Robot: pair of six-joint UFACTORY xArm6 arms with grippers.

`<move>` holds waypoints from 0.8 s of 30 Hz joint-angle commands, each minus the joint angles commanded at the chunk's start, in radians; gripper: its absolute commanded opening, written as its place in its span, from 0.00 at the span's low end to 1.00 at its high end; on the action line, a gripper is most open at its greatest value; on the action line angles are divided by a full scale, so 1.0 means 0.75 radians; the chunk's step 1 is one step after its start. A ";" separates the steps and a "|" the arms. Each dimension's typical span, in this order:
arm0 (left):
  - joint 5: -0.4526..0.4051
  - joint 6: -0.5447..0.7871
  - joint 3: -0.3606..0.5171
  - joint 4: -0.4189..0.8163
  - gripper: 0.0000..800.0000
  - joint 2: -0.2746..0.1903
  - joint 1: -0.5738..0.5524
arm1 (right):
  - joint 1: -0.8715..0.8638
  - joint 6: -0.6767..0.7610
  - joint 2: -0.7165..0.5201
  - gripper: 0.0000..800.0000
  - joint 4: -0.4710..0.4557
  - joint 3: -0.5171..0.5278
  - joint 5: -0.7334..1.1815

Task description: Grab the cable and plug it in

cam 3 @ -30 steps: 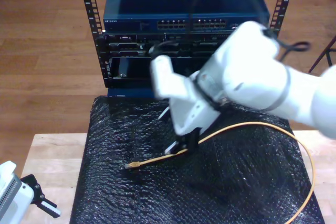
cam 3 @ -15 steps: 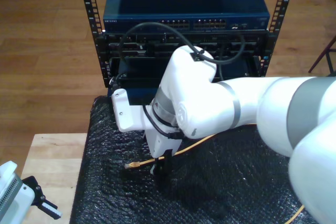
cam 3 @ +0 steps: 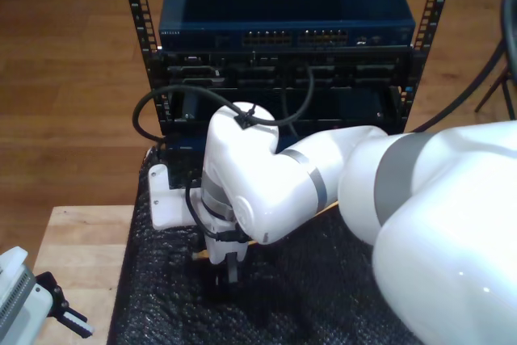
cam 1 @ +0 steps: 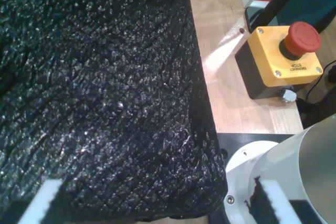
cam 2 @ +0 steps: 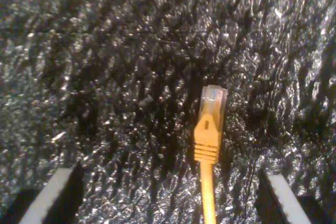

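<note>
Wooden floor (cam 3: pixel 73 78), black equipment rack (cam 3: pixel 279 46), light wooden table (cam 3: pixel 81 248), black textured mat (cam 3: pixel 307 305)

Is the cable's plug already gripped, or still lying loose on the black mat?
Loose. The plug lies flat on the black mat, and my second gripper is open, its fingers apart on either side.

Black "EMERGENCY STOP" lettering on yellow button box (cam 1: pixel 283 59)

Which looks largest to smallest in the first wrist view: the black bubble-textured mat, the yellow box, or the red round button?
1. The black bubble-textured mat, by far.
2. The yellow box.
3. The red round button sitting on top of it.
The mat lies nearer the camera, so this ranks apparent size alone.
</note>
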 joint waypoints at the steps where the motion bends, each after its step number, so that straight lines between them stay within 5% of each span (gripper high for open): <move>1: 0.000 0.000 -0.002 0.000 1.00 0.000 0.000 | 0.000 0.012 0.012 0.97 -0.008 -0.008 0.000; 7: 0.000 0.000 -0.002 0.000 1.00 0.000 0.000 | 0.000 0.023 0.086 0.94 -0.018 -0.074 0.000; 24: 0.000 0.002 -0.004 0.000 1.00 0.000 0.000 | -0.002 0.027 0.131 0.58 -0.051 -0.108 -0.002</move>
